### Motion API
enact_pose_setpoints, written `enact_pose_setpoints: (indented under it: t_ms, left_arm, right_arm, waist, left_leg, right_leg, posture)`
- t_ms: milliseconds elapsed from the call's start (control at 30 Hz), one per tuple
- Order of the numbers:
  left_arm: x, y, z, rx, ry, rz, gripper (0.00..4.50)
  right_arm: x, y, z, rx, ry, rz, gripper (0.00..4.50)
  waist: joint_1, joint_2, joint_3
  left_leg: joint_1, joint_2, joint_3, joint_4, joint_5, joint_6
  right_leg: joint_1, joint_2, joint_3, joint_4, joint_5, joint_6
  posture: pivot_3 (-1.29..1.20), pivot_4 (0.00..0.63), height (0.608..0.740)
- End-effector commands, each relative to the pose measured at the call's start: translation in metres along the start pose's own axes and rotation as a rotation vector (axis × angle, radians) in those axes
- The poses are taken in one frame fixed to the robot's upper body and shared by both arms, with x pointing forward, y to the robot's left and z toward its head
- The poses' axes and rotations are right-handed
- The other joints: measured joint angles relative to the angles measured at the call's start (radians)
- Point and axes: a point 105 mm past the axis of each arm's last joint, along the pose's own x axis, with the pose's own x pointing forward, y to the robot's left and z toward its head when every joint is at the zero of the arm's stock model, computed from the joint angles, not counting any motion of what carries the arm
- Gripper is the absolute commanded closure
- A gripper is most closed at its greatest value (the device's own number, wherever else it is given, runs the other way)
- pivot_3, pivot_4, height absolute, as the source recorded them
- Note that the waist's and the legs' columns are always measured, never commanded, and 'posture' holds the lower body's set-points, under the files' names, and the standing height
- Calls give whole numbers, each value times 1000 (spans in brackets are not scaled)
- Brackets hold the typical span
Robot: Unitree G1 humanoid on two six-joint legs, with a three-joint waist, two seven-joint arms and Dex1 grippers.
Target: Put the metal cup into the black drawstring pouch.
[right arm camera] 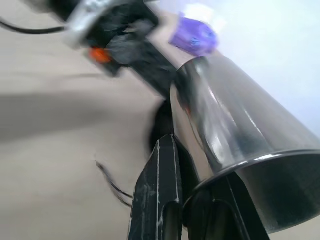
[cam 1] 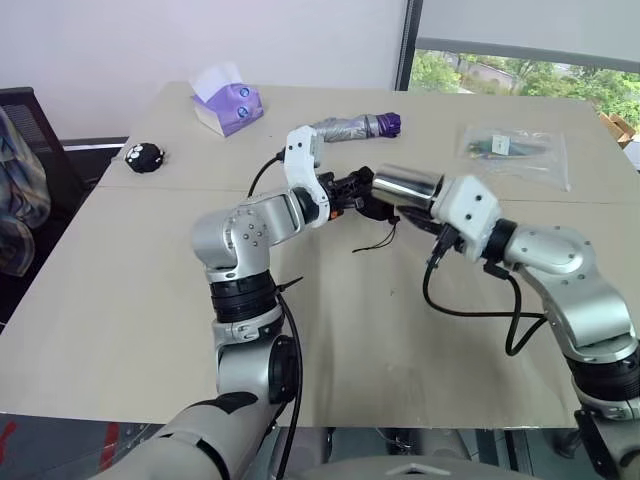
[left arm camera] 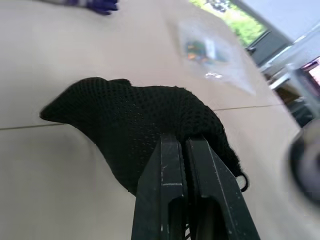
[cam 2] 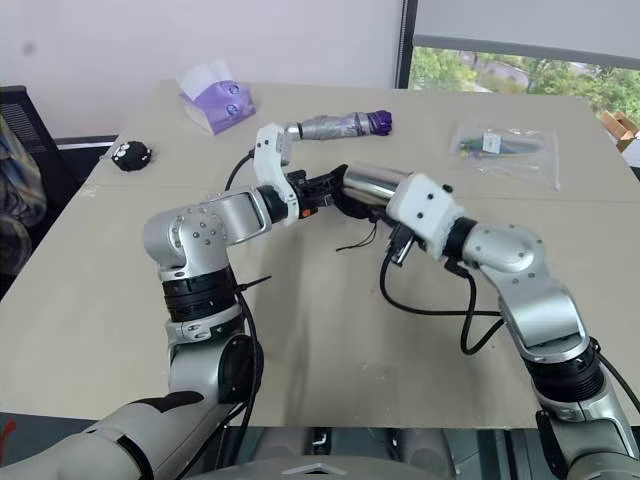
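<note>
Centrally, above the table (cam 1: pixel 120 330), we see the right claw (right arm camera: pixel 200 200) clamped on the rim of the metal cup (cam 1: pixel 408 186), which lies sideways, its base pointing toward 9 o'clock. At the cup's 9 o'clock, almost touching, hangs the black pouch (left arm camera: pixel 145 125), pinched by the left claw (left arm camera: pixel 182 150), fingers together. Its mouth is hidden; a thin cord (cam 1: pixel 378 240) dangles. Cup: smooth, tapered steel. Pouch: soft, knit-like mesh.

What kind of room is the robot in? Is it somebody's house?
Probably an office or meeting room, not a house: a big plain beige table, a window with a roller blind looking onto trees, and a black office chair beside the table. A tissue box sits on top.
</note>
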Motion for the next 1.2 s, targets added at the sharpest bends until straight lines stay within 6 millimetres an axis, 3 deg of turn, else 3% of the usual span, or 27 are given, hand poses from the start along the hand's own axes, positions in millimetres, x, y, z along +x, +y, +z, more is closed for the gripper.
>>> enact_pose_setpoints:
  t_ms: [33,333,633,867,1200]
  left_arm:
    - [-1,-12,9,16,-19,-57,4500]
    - [-5,-29,4,44,27,-149,4500]
    - [-8,-35,-9,93,99,-183,4500]
    - [-10,-41,-12,109,124,-218,4500]
    - [-11,-45,-12,87,119,-246,4500]
  right_arm:
    - [0,8,12,-68,-19,34,4462]
    - [12,3,-7,-53,74,-49,4462]
    - [24,-4,-7,22,73,-118,4462]
    - [36,-2,-20,2,148,-140,4462]
    - [59,-1,-8,-146,97,-107,4462]
  waist:
    - [0,0,0]
    - [-1,0,0]
    - [-2,0,0]
    - [-2,0,0]
    - [-18,0,0]
  left_leg:
    - [0,0,0,0,0,0]
    - [0,0,0,0,0,0]
    - [0,0,0,0,0,0]
    - [0,0,0,0,0,0]
    - [1,0,0,-1,0,0]
  right_leg:
    - [0,0,0,0,0,0]
    - [0,0,0,1,0,0]
    - [0,0,0,1,0,0]
    - [0,0,0,1,0,0]
    - [0,0,0,1,0,0]
  posture:
    - [0,150,740]
    - [0,150,740]
    - [0,150,740]
    - [0,150,740]
    - [0,150,740]
